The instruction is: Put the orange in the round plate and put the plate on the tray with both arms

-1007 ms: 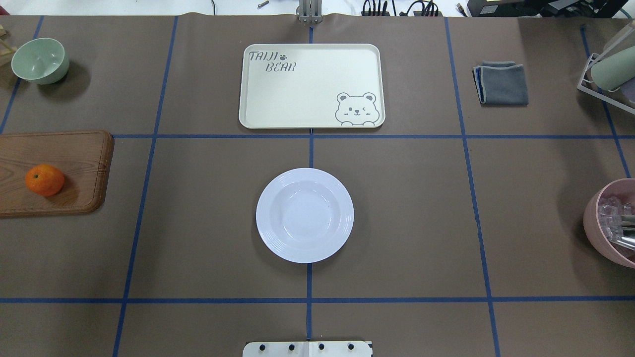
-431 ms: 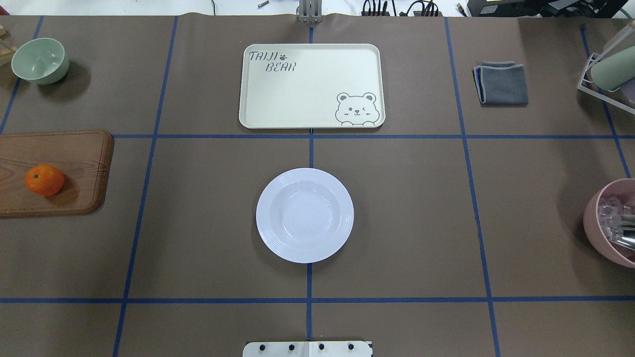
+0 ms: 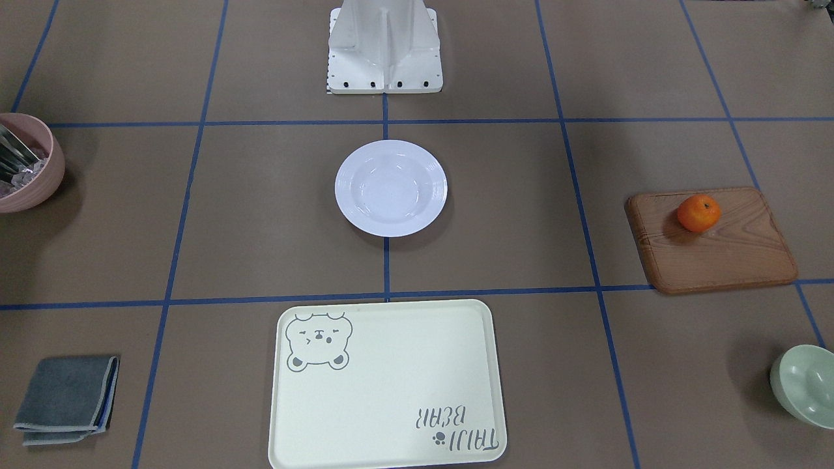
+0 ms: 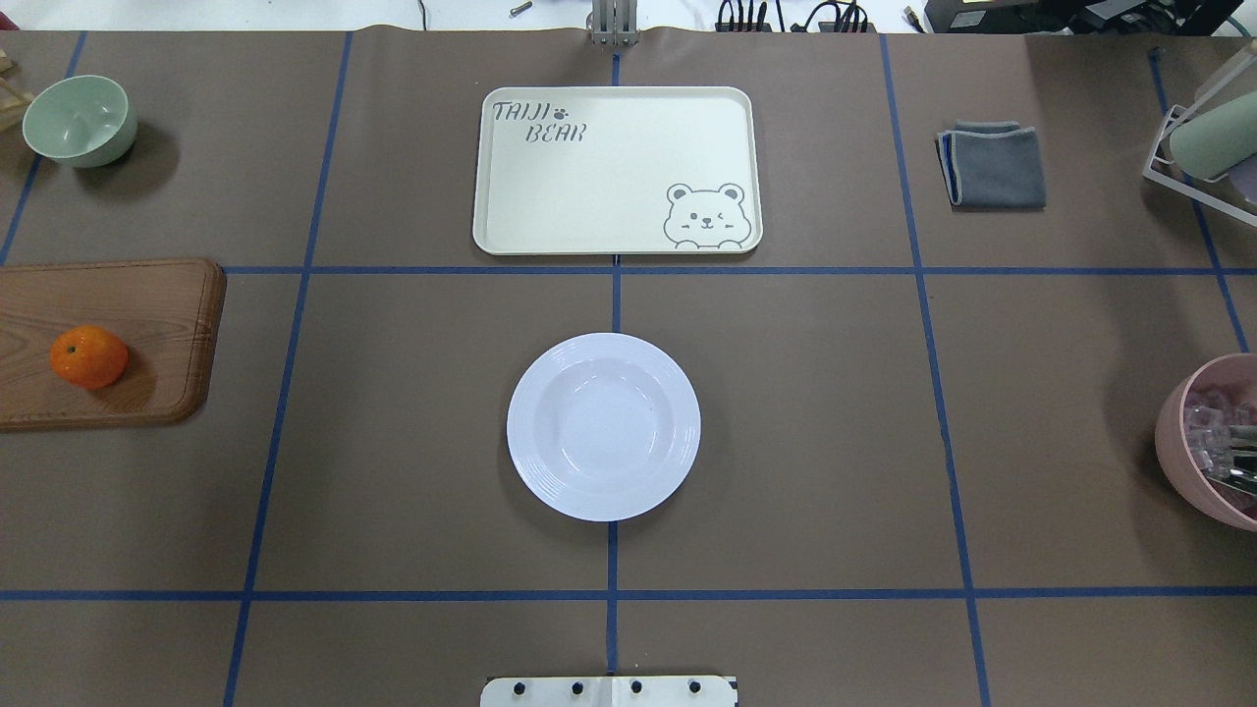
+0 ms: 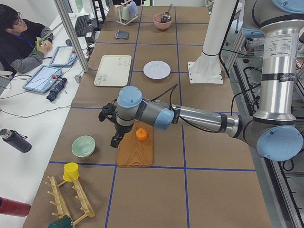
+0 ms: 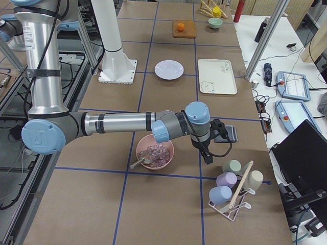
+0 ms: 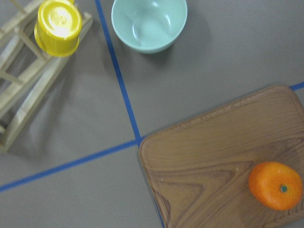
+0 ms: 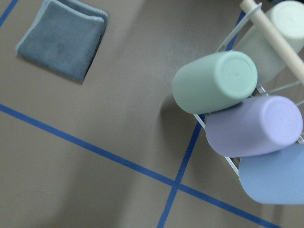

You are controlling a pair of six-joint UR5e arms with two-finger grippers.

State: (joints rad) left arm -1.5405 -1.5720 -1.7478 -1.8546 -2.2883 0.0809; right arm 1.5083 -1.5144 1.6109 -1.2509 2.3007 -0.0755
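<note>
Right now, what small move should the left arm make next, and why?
Probably shift the left gripper across until it is above the orange. The orange sits on the wooden board, the round plate is empty, and the left wrist view shows the orange in its lower right corner.

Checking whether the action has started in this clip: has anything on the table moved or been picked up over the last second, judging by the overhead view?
Nothing visibly changed. The orange lies on the wooden board, the plate sits bare mid-table, and the tray holds nothing, all where they were.
</note>
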